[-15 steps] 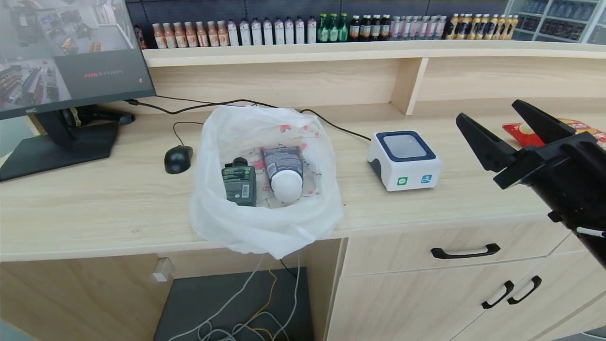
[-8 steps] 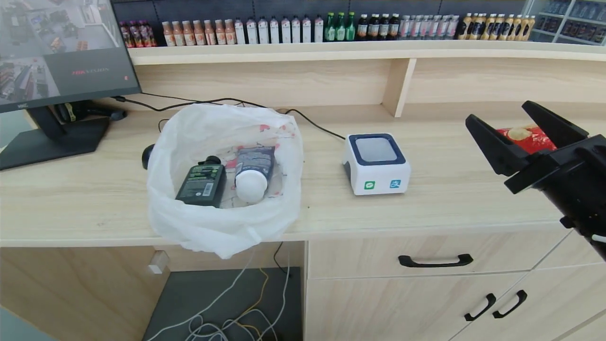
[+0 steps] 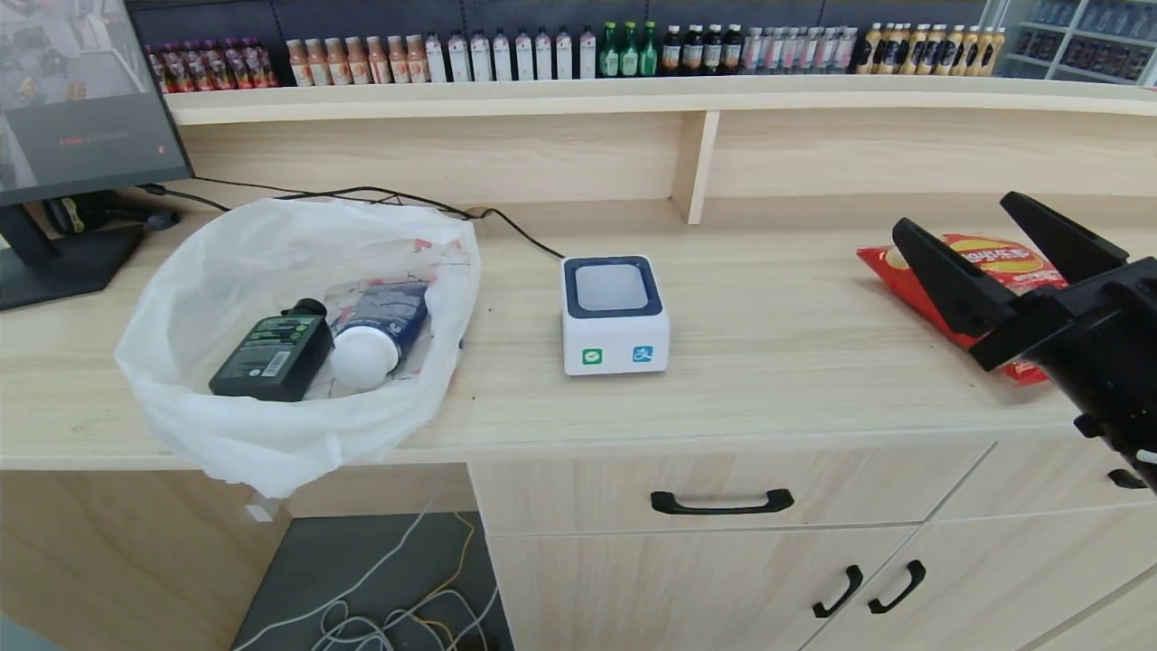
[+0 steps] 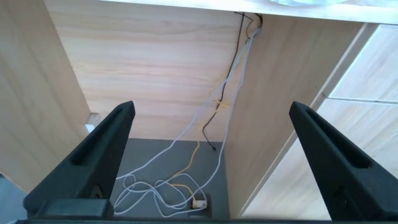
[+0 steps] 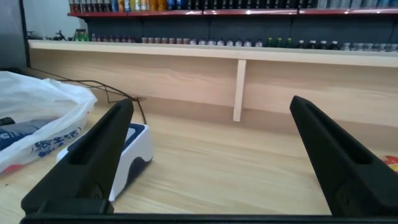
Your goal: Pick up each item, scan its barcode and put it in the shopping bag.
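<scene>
Two things, a dark bottle [image 3: 267, 357] and a white-capped tube [image 3: 380, 330], lie in the shopping bag [image 3: 226, 425] at the left of the counter [image 3: 777, 362]. The scanner [image 3: 614, 316] sits in the middle. A red chip bag [image 3: 994, 258] lies at the right, near the right claw [image 3: 958, 217], which is spread wide and empty. The left claw [image 4: 211, 109], also spread, is at the counter's front edge, facing the wires [image 4: 219, 102] below.

A white plastic bag [image 3: 271, 434] is spread open at the left front edge of the counter [image 3: 768, 362]. A dark bottle [image 3: 262, 357] and a white-capped tube [image 3: 375, 334] are laid side by side inside it. A white scanner [image 3: 613, 312] is set to its right, window up, and a red chip packet [image 3: 994, 258] is laid flat at the far right.
</scene>
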{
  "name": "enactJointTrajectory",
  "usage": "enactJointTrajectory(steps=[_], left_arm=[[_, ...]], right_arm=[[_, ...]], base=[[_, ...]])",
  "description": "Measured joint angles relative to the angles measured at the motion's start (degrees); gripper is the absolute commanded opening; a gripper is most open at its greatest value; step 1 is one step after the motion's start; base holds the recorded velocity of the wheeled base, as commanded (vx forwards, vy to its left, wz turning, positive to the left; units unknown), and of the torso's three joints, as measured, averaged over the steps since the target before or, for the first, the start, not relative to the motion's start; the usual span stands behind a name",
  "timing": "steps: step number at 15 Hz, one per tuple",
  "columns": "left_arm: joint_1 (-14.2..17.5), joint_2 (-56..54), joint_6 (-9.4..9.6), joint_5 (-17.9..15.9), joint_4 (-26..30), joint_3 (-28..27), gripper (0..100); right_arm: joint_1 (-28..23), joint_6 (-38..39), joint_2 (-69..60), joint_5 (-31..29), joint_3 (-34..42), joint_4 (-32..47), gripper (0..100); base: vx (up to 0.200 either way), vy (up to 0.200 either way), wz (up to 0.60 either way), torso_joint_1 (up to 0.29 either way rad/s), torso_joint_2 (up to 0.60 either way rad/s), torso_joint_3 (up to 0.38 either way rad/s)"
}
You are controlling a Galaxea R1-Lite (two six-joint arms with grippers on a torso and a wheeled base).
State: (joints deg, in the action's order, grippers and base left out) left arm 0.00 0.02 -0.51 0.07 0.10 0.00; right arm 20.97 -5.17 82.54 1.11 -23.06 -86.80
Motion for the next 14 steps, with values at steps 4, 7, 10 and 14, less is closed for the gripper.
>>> enactJointTrajectory(steps=[4, 7, 10, 14], left_arm=[[0.0, 0.0, 0.0, 0.0, 0.0, 0.0, 100], [0.0, 0.0, 0.0, 0.0, 0.0, 0.0, 100], [0.0, 0.0, 0.0, 0.0, 0.0, 0.0, 100], [0.0, 0.0, 0.07, 0.0, 0.0, 0.0, 100]], right_arm=[[0.0, 0.0, 0.2, 0.0, -0.2, 0.0, 100], [0.1, 0.1, 0.4, 0.0, -0.1, 0.0, 100], [0.1, 0.1, 1.2, 0.0, -0.1, 0.0, 100], [-0.1, 0.1, 2.2, 0.4, -1.0, 0.0, 100]], base=[[0.0, -0.2, 0.0, 0.001, 0.0, 0.0], [0.0, -0.2, 0.0, 0.004, 0.0, 0.007], [0.0, -0.2, 0.0, -0.001, 0.0, 0.001], [0.0, -0.2, 0.0, 0.001, 0.0, 0.005]])
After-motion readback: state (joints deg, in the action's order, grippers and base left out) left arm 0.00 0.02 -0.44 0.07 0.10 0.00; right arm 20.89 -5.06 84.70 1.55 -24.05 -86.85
